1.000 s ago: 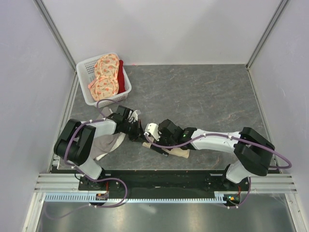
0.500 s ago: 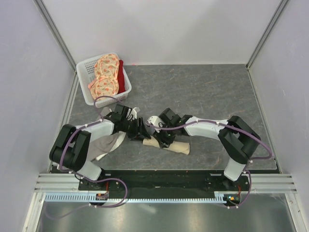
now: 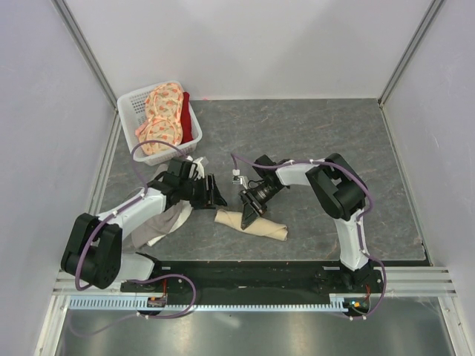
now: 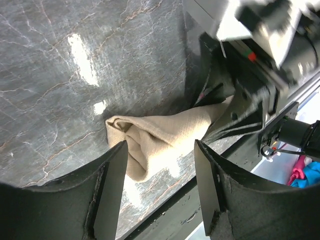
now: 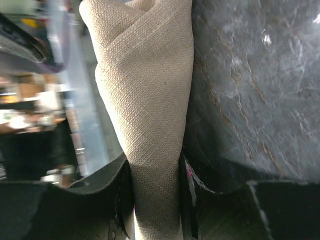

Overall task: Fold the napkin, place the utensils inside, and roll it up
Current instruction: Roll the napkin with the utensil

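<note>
Near the desk's front edge: the desk [image 3: 312,141] carries the napkin [image 3: 266,228], lying slantwise between the two arms.
Basket: the white basket [image 3: 128,104] of orange floral cloths sits at the far left corner, well apart.
Grey-and-white cloth: the cloth [image 3: 167,222] is heaped under the left arm, near the napkin's left end.
Napkin: rolled into a tube, with looser folds showing at its left end; I'd say the rolling is all but done.
Right hand: the right hand [image 3: 246,216] is clenched across the roll toward its left end, fabric filling the gap between its fingers.
Left hand: the left hand [image 3: 217,199] is released, fingers spread, just beside that left end, not touching.
Fork: not visible; possibly inside, I cannot tell.
Doing it well: press lightly, tuck the loose folds under, and let go slowly so the roll doesn't spring open.
</note>
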`<state>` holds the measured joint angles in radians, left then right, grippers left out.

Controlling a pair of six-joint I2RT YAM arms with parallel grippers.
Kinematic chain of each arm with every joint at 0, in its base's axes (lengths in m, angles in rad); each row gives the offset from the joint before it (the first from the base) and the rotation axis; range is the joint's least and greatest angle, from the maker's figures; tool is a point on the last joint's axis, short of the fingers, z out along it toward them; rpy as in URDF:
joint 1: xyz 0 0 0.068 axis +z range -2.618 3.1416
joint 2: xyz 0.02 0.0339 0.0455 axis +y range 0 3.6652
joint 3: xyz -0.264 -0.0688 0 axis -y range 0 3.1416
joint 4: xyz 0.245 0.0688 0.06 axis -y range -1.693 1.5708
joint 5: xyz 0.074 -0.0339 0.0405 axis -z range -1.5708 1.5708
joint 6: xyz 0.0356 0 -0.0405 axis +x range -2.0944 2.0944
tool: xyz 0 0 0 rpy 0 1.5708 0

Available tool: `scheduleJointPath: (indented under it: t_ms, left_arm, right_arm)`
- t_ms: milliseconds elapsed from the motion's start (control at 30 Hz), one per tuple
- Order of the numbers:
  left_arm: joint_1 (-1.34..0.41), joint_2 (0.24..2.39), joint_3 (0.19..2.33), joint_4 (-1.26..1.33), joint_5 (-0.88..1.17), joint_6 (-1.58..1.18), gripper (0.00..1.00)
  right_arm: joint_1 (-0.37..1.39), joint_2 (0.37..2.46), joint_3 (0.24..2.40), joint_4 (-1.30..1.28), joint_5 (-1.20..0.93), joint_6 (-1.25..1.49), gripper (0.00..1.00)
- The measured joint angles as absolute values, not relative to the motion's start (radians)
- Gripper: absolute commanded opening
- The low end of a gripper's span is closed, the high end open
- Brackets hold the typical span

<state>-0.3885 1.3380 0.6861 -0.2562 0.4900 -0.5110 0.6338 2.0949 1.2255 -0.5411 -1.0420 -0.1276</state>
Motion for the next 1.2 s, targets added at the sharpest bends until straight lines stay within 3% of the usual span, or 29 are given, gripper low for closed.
scheduleJointPath:
  t_ms: [333,400,500,533,567,667,733,800,1100,1167,1200]
  left_arm:
    - [-0.418,1.362,0.659,-0.206,0.516,-0.511,0.57]
    - [-0.428,1.378,0.649,-0.177,0.529,-0.511,0.51]
    - [-0.435,1.398,0.626,-0.133,0.539,-0.518,0.31]
    - [-0.434,1.407,0.619,-0.120,0.543,-0.521,0.20]
    - [-0.434,1.416,0.614,-0.111,0.546,-0.524,0.15]
    - [-0.434,1.446,0.609,-0.089,0.552,-0.534,0.05]
    - [-0.434,1.466,0.609,-0.076,0.551,-0.537,0.02]
    - [-0.434,1.483,0.611,-0.072,0.551,-0.539,0.02]
    - [-0.434,1.572,0.670,-0.093,0.553,-0.542,0.02]
    - [-0.434,1.584,0.682,-0.104,0.554,-0.542,0.08]
    - [-0.434,1.586,0.686,-0.106,0.555,-0.542,0.19]
  right_arm:
    - [0.576,2.242,1.280,-0.657,-1.241,-0.119,0.44]
    - [0.576,2.244,1.284,-0.665,-1.240,-0.119,0.44]
    - [0.573,2.247,1.289,-0.674,-1.241,-0.116,0.48]
    - [0.572,2.248,1.292,-0.678,-1.240,-0.114,0.52]
    - [0.572,2.248,1.293,-0.682,-1.241,-0.110,0.56]
    - [0.571,2.245,1.302,-0.700,-1.251,-0.094,0.72]
    - [0.571,2.223,1.303,-0.707,-1.241,-0.080,0.88]
    - [0.571,2.194,1.300,-0.704,-1.222,-0.054,0.98]
    - [0.562,1.924,1.220,-0.548,-0.799,-0.041,0.98]
    - [0.559,1.856,1.181,-0.492,-0.697,-0.039,0.98]
    - [0.556,1.822,1.160,-0.466,-0.654,-0.038,0.98]
